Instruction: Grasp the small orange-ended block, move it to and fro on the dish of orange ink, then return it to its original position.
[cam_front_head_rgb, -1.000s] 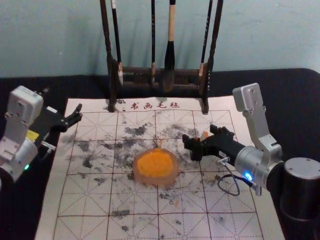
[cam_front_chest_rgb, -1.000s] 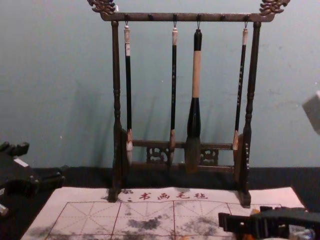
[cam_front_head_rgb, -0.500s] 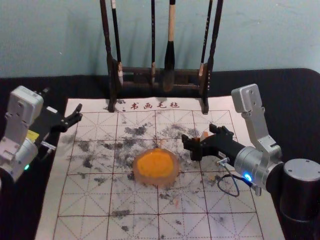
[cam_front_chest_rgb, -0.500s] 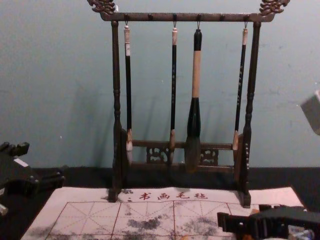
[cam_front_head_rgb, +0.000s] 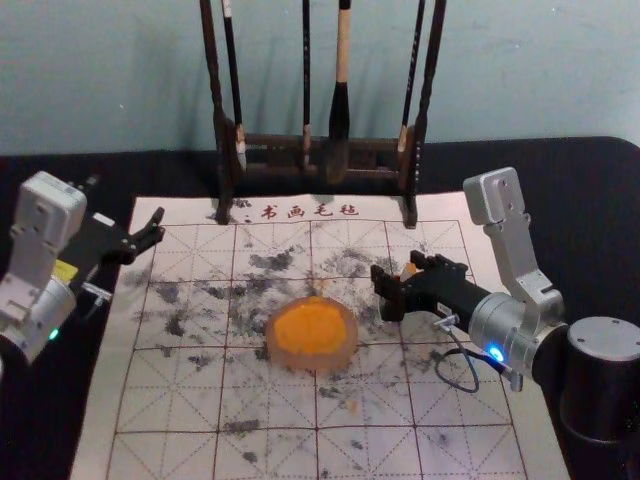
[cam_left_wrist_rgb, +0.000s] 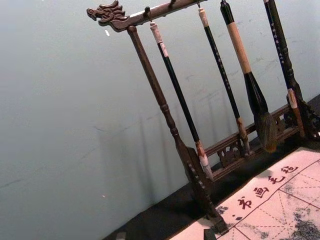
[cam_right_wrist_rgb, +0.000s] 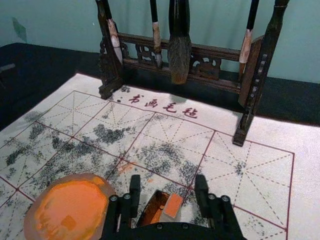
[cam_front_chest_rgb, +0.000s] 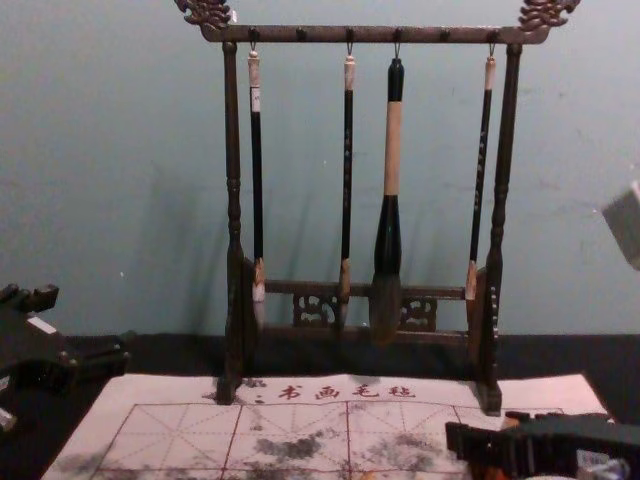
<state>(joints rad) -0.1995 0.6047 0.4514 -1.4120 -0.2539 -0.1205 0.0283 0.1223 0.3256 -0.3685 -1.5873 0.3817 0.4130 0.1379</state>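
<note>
Right of the dish (cam_front_head_rgb: 311, 333) of orange ink, my right gripper (cam_front_head_rgb: 397, 271) reaches in low over the mat. In the right wrist view the small block (cam_right_wrist_rgb: 173, 206), with a flat orange end, leans beside a dark orange-stained holder (cam_right_wrist_rgb: 153, 208). Both lie between the parted fingers of my right gripper (cam_right_wrist_rgb: 168, 192), with gaps at either side. The orange dish (cam_right_wrist_rgb: 70, 209) shows near that gripper in the same view. My left gripper (cam_front_head_rgb: 144, 233) idles at the mat's far left corner, fingers apart; its tips edge into the left wrist view (cam_left_wrist_rgb: 165, 234).
A dark wooden rack (cam_front_head_rgb: 275, 155) with several hanging brushes stands at the back edge of the mat (cam_front_head_rgb: 170, 400). The large brush (cam_front_chest_rgb: 387, 250) hangs lowest. Black table cloth (cam_front_head_rgb: 600, 240) surrounds the mat, which carries grid lines and black smudges.
The fingers of my right gripper have drawn somewhat closer together around the block and holder. The dish, the rack and my left gripper have kept their places.
</note>
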